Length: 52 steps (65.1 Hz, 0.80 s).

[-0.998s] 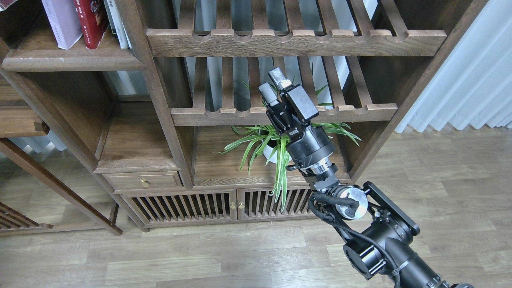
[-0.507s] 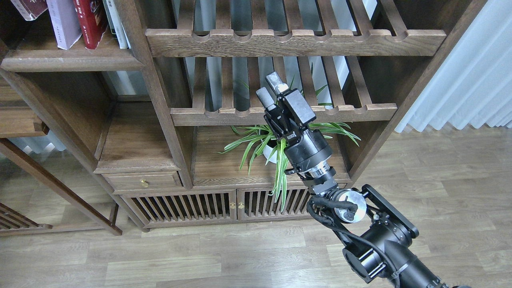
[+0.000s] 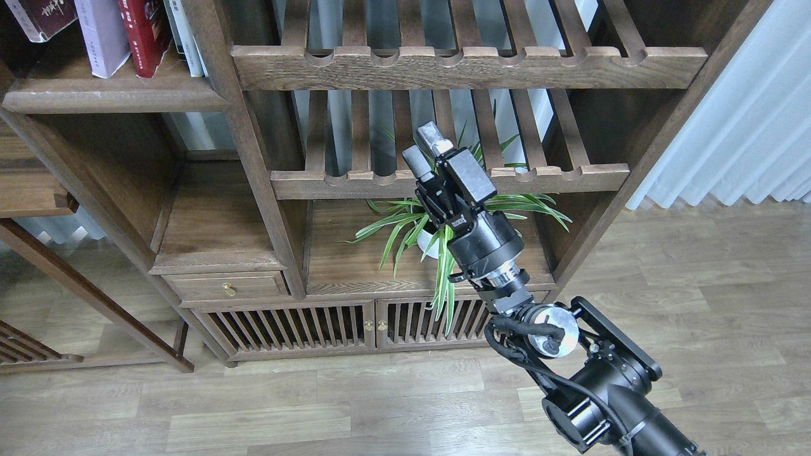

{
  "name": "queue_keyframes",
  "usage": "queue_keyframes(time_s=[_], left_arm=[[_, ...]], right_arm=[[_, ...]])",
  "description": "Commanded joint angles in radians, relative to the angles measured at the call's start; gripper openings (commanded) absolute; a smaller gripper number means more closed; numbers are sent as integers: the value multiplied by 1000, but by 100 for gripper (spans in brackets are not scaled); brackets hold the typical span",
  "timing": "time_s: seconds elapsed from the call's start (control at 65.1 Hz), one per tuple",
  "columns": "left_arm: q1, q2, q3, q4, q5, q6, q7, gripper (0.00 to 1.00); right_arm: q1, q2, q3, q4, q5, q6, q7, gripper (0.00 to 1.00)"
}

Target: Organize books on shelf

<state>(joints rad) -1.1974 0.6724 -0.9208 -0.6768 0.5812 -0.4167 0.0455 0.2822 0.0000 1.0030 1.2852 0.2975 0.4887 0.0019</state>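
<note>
Three books are at the dark wooden shelf (image 3: 114,95) at the top left: a maroon book with white characters (image 3: 39,18) that my left gripper still holds up, a pale white-lavender book (image 3: 101,35) and a red book (image 3: 144,35), all leaning left. My right gripper (image 3: 423,147) is open and empty, raised in front of the lower slatted rack, far right of the books. My left gripper is out of view.
Thin white-spined books (image 3: 185,35) stand right of the red book. Two slatted racks (image 3: 469,63) fill the bookcase middle. A potted green plant (image 3: 437,234) sits behind my right arm. A small drawer (image 3: 225,286) and slatted cabinet doors (image 3: 355,323) are below.
My right arm has lowered and pulled back slightly, drifting left. The maroon book has come further into view at the top left corner.
</note>
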Motion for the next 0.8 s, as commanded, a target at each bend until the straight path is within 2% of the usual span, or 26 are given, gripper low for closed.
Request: queue_keyframes(time_s=[0.0, 0.461, 0.507, 0.522, 0.599, 0.783], left_arm=[[-33, 4, 57, 19, 14, -1, -25, 5], [-50, 18, 135, 34, 49, -11, -58, 5], [-51, 16, 135, 36, 60, -11, -73, 5], [-51, 15, 138, 45, 74, -11, -96, 5], [-51, 9, 137, 55, 103, -11, -130, 6], [-48, 9, 143, 60, 109, -17, -136, 13]], right_arm=[[-1, 0, 0, 0, 0, 0, 0, 78], [-3, 0, 2, 0, 0, 0, 1, 78], [-6, 0, 2, 0, 0, 0, 0, 78], [-11, 0, 0, 0, 0, 0, 0, 78], [-18, 0, 0, 0, 0, 0, 0, 78], [-23, 0, 0, 0, 0, 0, 0, 78]])
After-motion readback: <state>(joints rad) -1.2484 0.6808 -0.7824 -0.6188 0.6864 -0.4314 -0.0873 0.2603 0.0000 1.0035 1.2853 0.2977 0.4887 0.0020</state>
